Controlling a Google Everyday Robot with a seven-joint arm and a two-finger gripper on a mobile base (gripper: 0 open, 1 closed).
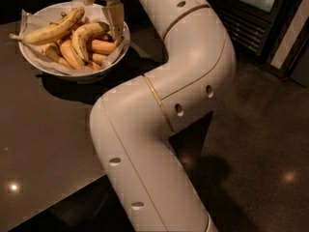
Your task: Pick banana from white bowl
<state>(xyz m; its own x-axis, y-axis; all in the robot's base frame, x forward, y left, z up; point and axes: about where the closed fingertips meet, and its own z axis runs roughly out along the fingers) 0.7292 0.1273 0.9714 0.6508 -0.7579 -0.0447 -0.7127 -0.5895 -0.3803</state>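
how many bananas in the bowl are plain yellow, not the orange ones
2. The straight banana lies across the white bowl's left rim; the curved banana sits mid-bowl, by the gripper above the right side. More may be hidden underneath.

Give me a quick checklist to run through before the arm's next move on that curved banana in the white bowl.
1. Target on top: ok, the curved banana lies uppermost in the white bowl.
2. Approach: ok, the gripper is at the bowl's right side, next to that banana.
3. Hold on the banana: not yet, the gripper is open.
4. Free of neighbours: not ok, orange bananas press against it and the long straight banana lies alongside.
5. Bowl support: ok, it rests flat on the table.
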